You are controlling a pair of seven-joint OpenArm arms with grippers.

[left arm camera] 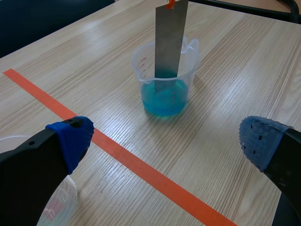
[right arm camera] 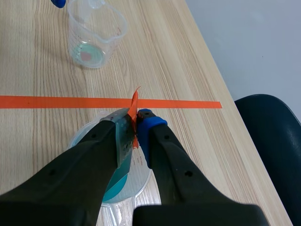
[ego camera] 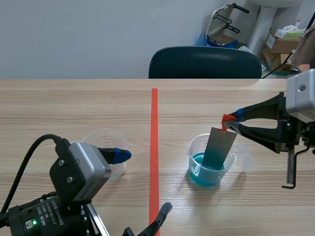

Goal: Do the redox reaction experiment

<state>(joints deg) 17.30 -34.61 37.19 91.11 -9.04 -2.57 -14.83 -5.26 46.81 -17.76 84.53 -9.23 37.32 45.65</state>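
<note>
Metal strip (ego camera: 219,147), flat, smooth, rectangular

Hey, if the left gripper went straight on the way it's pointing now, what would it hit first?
Probably the beaker of blue liquid, ahead of the open left gripper; it looks tilted downward, so the table might come first.

Background, as I see it in the scene view: a light wood-grain table (ego camera: 74,108) with an orange-red tape line (ego camera: 154,147) running away along its middle. A dark chair (ego camera: 204,63) stands at the far edge. Behind it are a pale wall (ego camera: 74,34), a blue bag (ego camera: 203,39) and stacked cardboard boxes (ego camera: 283,46) in the corner.
</note>
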